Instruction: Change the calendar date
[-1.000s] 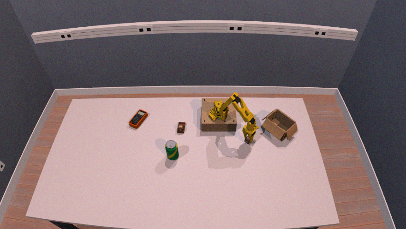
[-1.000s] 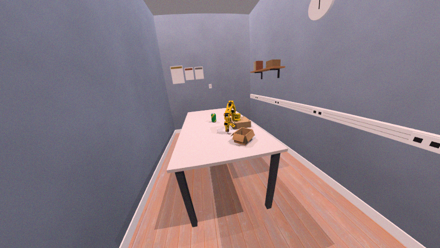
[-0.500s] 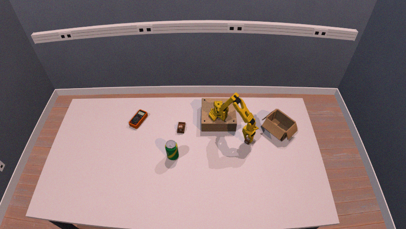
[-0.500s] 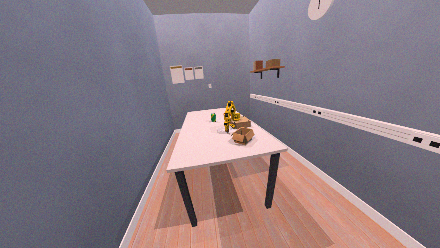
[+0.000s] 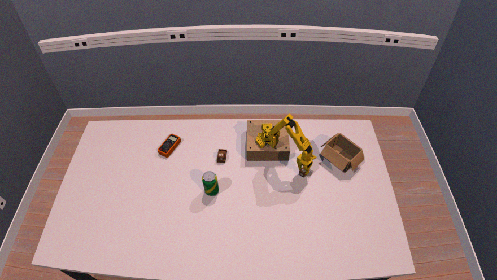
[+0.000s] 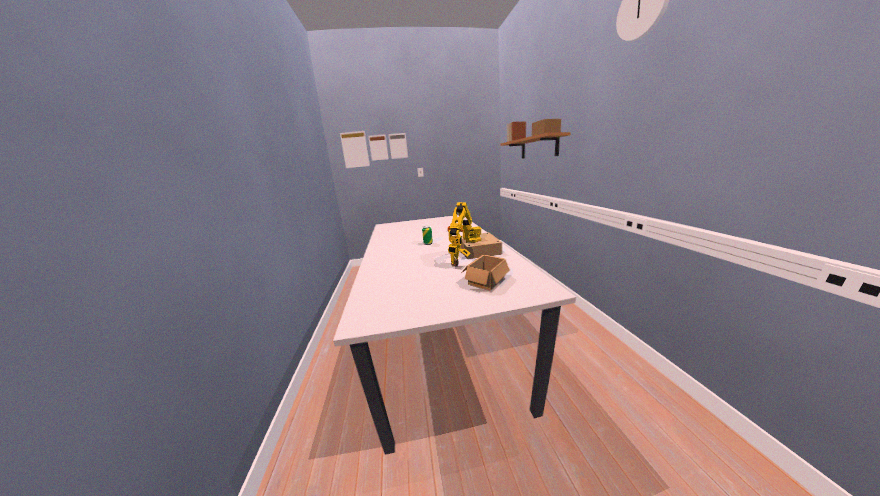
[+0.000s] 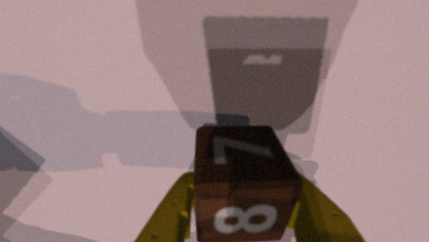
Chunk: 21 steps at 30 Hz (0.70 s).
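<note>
Hand [image 7: 246, 215] of my arm is clamped on a brown number cube [image 7: 246, 181], faces 7 and 8 showing, above the table [image 5: 139, 215] beside the cardboard box [image 5: 343, 152].

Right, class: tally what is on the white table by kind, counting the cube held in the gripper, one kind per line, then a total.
Number cubes: 2, one in the gripper showing 7 and 8, one by the can
Drink cans: 1
Multimeters: 1
Cardboard boxes: 1
Robot arms on a wooden base: 1
Calendar trays: 1
Total: 7
</note>
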{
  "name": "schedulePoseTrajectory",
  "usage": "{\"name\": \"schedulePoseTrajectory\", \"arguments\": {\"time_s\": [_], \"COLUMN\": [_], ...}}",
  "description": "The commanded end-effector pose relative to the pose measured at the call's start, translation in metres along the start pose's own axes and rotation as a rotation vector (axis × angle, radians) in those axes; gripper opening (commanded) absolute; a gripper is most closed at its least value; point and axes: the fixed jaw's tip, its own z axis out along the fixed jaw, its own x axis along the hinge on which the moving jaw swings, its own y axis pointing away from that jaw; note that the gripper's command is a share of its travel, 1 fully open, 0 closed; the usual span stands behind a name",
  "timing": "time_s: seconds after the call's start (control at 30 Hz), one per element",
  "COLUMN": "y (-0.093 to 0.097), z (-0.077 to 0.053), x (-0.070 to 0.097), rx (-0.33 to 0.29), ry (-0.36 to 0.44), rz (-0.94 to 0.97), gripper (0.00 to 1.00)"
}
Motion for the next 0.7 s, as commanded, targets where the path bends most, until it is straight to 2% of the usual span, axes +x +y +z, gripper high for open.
{"name": "schedulePoseTrajectory", "arguments": {"time_s": [0.0, 0.27, 0.53, 0.67], "y": [0.0034, 0.0034, 0.0034, 0.0034], "z": [0.0044, 0.0048, 0.0048, 0.0048], "x": [-0.0018, -0.0018, -0.0018, -0.0018], "rx": [-0.012, -0.012, -0.012, -0.012], "ry": [0.000, 0.000, 0.000, 0.000], "rz": [-0.009, -0.009, -0.009, -0.009], "gripper": [0.00, 0.01, 0.15, 0.17]}}
